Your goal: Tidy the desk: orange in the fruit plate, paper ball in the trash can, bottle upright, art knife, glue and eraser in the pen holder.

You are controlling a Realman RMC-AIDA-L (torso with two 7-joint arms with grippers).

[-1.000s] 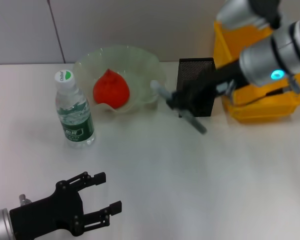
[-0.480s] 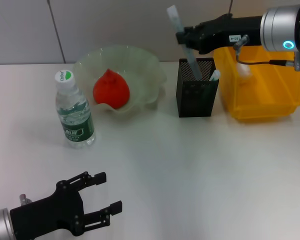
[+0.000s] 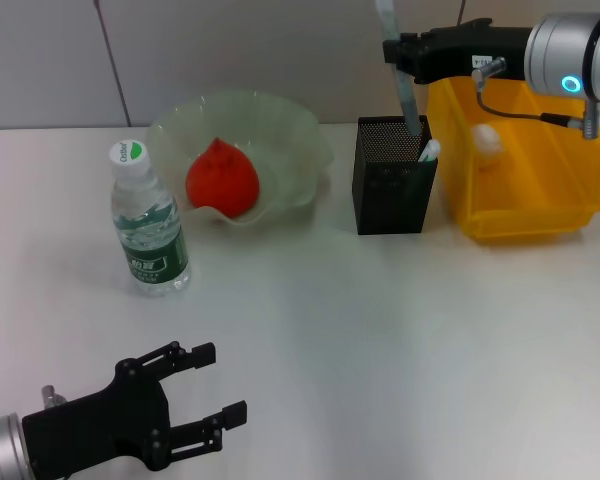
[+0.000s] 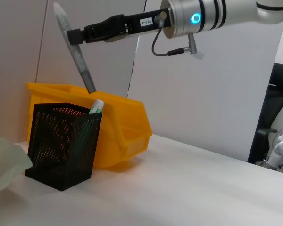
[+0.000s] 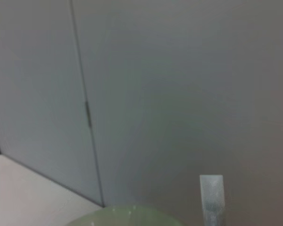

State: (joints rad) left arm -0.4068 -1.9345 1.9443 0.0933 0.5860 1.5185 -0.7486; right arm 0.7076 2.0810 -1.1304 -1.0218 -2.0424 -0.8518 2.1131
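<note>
Holding the art knife [image 3: 393, 60], a slim grey stick with a translucent upper end, the right gripper [image 3: 402, 52] is clenched on its upper shaft above the pen holder [image 3: 391, 176]; the knife's lower tip is at the holder's mouth, slightly tilted.

- Pen holder: black square metal-mesh cup; a white-and-green tube end pokes out at one corner.
- Trash can [image 3: 520, 160]: bright yellow rectangular plastic bin, touching or just beside the holder's right; a small whitish lump lies inside.
- Fruit plate [image 3: 280, 130]: translucent pale-green bowl, wavy petal rim, holding the orange [image 3: 222, 178], glossy red-orange with a pointed top.
- Bottle [image 3: 147, 222]: clear plastic, upright, green label with unreadable white print, white cap with a green mark.
- Left gripper [image 3: 195, 393]: black, fingers spread and holding nothing, low over the white table [image 3: 380, 330].
</note>
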